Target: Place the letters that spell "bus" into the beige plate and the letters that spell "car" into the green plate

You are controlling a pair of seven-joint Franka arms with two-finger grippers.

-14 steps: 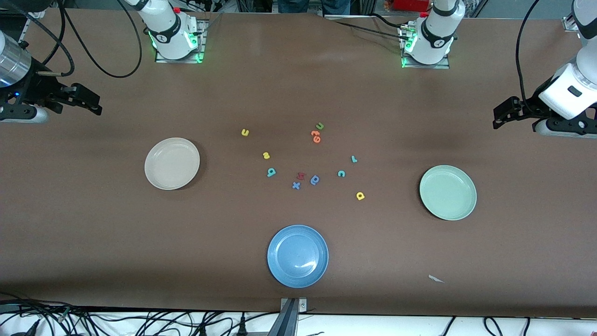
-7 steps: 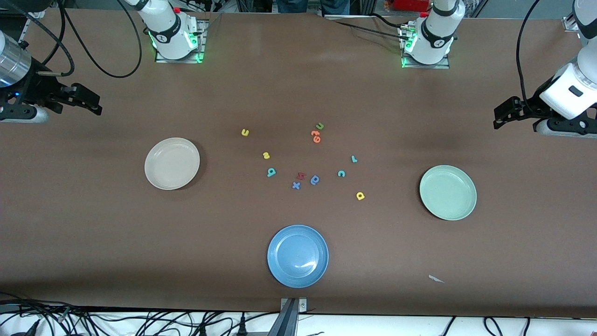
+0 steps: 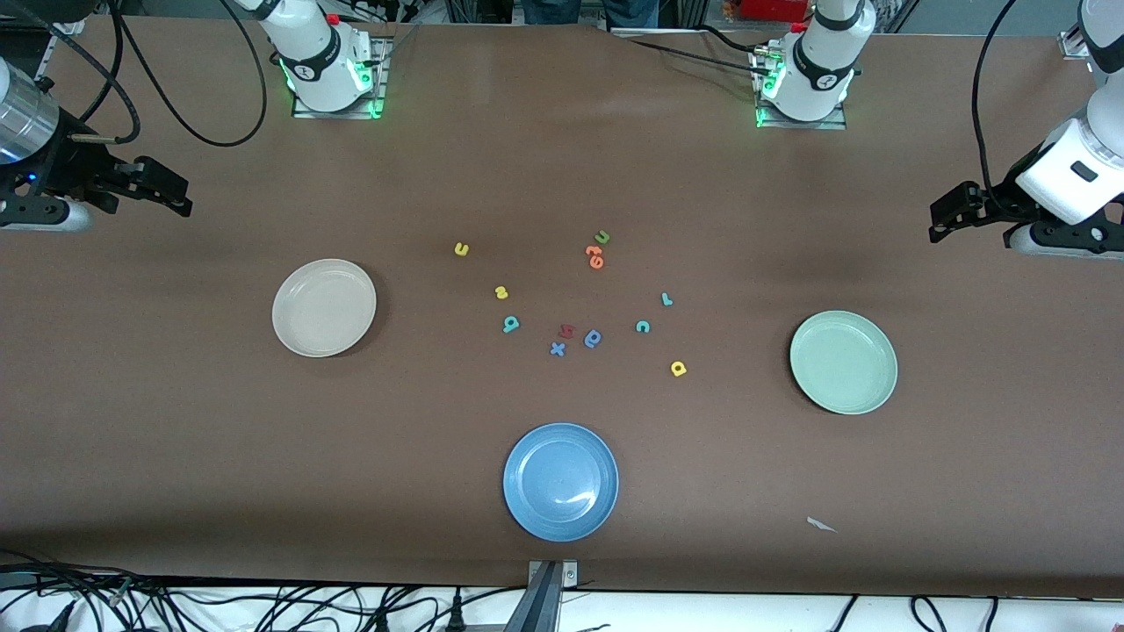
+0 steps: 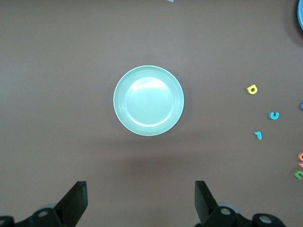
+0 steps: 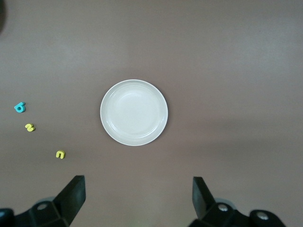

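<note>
Both grippers wait spread wide and empty in the front view: the left gripper [image 3: 947, 219] hangs in the air over the left arm's end of the table [image 3: 176, 456], the right gripper [image 3: 167, 189] over the right arm's end, and neither touches anything. Nothing differs from the earlier front pictures; arms, plates and letters sit exactly as they did. Between the plates the letters lie loose on the table: the yellow u [image 3: 461, 250], the yellow s [image 3: 501, 292] and the teal b [image 3: 511, 325] toward the beige plate [image 3: 324, 308], which is bare; the teal r [image 3: 666, 299], the teal c [image 3: 643, 326] and the yellow a [image 3: 678, 369] toward the green plate [image 3: 843, 362], also bare. Among them lie a green u [image 3: 602, 237], an orange letter [image 3: 595, 256] just beside it, a red letter [image 3: 566, 331], a blue looped letter [image 3: 593, 338] and a blue x [image 3: 558, 349]; the blue plate [image 3: 560, 482] is nearest the front camera. From the left wrist view, the left gripper [image 4: 140, 204] has its fingers [image 4: 75, 201] set far apart above bare table, with the round mint-green plate [image 4: 148, 100] centred, and the yellow a [image 4: 252, 89], teal c [image 4: 274, 115] and teal r [image 4: 258, 135] well apart from it. From the right wrist view, the right gripper [image 5: 138, 201] is likewise spread, fingers [image 5: 73, 194] holding nothing, with the plain cream plate [image 5: 134, 112] centred and the teal b [image 5: 19, 107], yellow s [image 5: 30, 127] and yellow u [image 5: 60, 154] off to one side.
</note>
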